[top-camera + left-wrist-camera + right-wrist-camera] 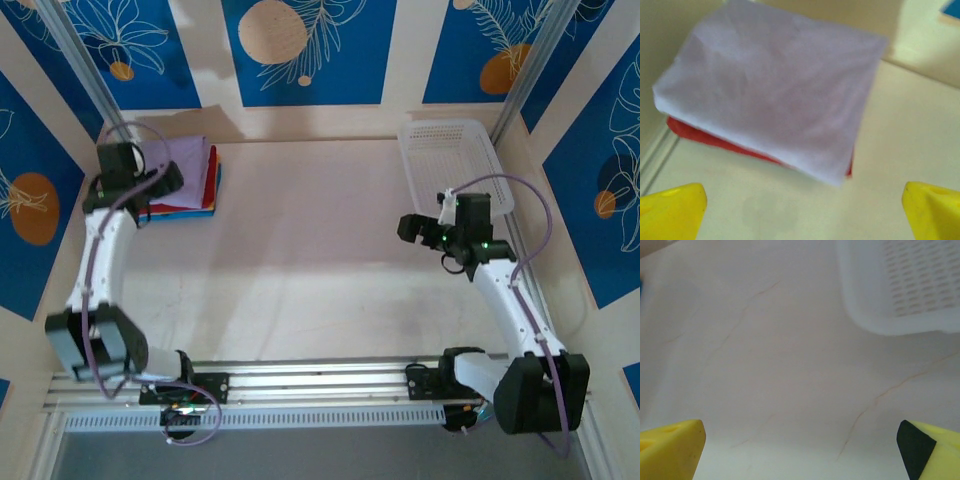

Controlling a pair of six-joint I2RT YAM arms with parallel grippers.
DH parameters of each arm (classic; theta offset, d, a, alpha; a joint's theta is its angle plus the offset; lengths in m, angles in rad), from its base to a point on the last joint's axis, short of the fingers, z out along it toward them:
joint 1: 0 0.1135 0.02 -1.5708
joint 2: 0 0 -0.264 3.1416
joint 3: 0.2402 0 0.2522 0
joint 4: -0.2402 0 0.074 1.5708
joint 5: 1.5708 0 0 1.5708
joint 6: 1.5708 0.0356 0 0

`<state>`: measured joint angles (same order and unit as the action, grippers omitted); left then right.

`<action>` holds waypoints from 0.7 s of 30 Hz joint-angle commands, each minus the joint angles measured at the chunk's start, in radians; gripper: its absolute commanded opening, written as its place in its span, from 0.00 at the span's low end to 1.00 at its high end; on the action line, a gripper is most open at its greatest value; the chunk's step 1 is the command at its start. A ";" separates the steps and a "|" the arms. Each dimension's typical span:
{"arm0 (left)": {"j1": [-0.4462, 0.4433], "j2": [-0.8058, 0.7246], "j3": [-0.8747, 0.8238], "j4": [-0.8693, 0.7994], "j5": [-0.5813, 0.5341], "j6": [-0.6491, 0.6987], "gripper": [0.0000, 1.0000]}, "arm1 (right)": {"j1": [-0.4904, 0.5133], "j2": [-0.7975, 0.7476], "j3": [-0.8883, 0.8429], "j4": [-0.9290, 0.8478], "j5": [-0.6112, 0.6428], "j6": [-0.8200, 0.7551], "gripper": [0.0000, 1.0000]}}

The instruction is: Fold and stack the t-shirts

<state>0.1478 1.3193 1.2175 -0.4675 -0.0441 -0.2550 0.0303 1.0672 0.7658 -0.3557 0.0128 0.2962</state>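
The stack of shirts (188, 178) sits in the far left corner of the table (300, 270). The lavender shirt (775, 100) is folded on top and the red shirt (700, 135) lies directly under it. From above, a blue edge shows on the right side of the pile. The left claw (802, 212) hangs just in front of the stack with its yellow fingers spread wide and nothing between them, so it grips no cloth. The step in hand looks like clearing away from the finished pile. To do that well, the claw should lift and draw back toward the near edge in a straight line, keeping both fingers above the top fold. The lavender shirt overhangs the red one along its near side, and a low or sideways pull could catch that loose lip and drag the fold open. If a nudge is wanted to square the pile, it should press flat from above, not push at an edge. The right claw (800, 452) is also open and holds nothing; it hovers over bare table near the right edge. The white perforated basket (447, 125) stands in the far right corner, just beyond that claw, and its floor shows bare, with no cloth inside.
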 commanded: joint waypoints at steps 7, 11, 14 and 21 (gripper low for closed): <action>-0.069 -0.418 -0.660 0.530 -0.030 0.114 0.99 | -0.014 0.054 -0.276 0.652 0.194 -0.083 0.99; -0.080 -0.463 -0.785 0.619 -0.009 0.167 1.00 | -0.019 0.124 -0.341 0.839 0.217 -0.114 0.99; -0.090 -0.443 -0.871 0.770 -0.003 0.181 0.99 | -0.020 0.172 -0.374 0.941 0.193 -0.130 0.99; -0.129 -0.207 -1.003 1.215 -0.057 0.172 0.99 | -0.024 0.262 -0.404 1.080 0.138 -0.159 0.99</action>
<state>0.0353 1.0367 0.2432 0.4751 -0.0719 -0.0967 0.0135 1.3151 0.3679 0.5896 0.1795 0.1753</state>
